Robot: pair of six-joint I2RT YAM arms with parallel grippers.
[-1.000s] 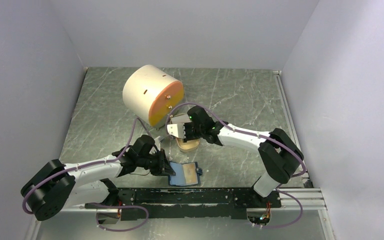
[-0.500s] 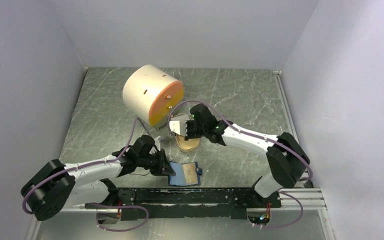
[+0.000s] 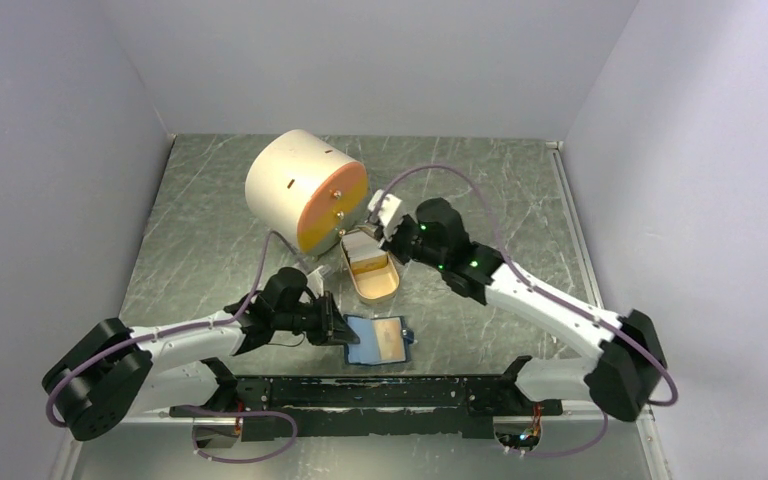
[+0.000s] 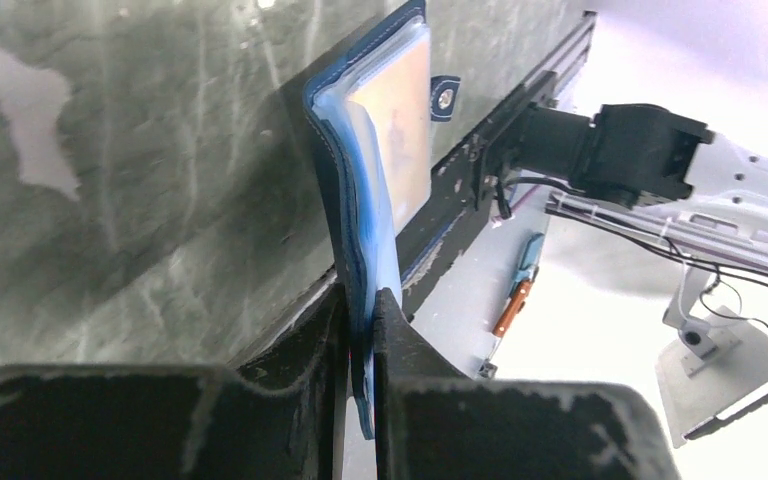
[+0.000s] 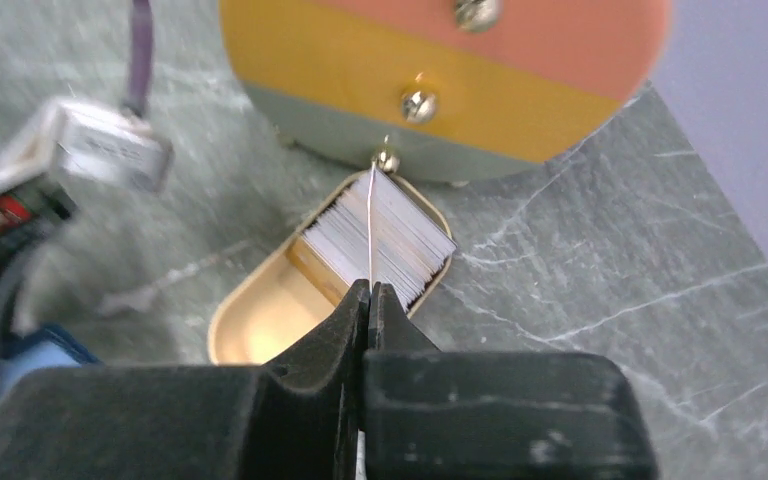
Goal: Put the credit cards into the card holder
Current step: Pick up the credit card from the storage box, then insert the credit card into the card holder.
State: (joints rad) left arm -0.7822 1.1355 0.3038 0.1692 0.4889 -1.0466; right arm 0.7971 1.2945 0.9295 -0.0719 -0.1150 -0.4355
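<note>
Left gripper (image 4: 360, 312): lower left of centre in the overhead view, its jaws pressed together on the left edge of the card holder.
Card holder (image 3: 380, 342): lies open at lower centre of the overhead view, just above the black rail (image 3: 410, 385). The light blue inside and a tan pocket face up. Its long axis runs roughly left to right, with the closing tab (image 4: 445, 96) at the right end, away from the fingers.
Cylinder (image 3: 305, 190): a big cream drum on its side, upper left of centre. Its orange face is turned to the lower right and crowds the dish's upper end.
Dish (image 3: 375, 285): tan oval at centre with its long axis nearly up-down, between the cylinder and the card holder and apart from the holder.
Credit cards (image 5: 395, 240): a whitish stack on edge in the dish's upper end, close under the orange face.
Single card (image 5: 371, 225): seen edge-on as a thin line, pointing from the fingers toward the cylinder, over the stack.
Right gripper (image 5: 368, 295): right of centre, above the dish, clamped on the single card.
</note>
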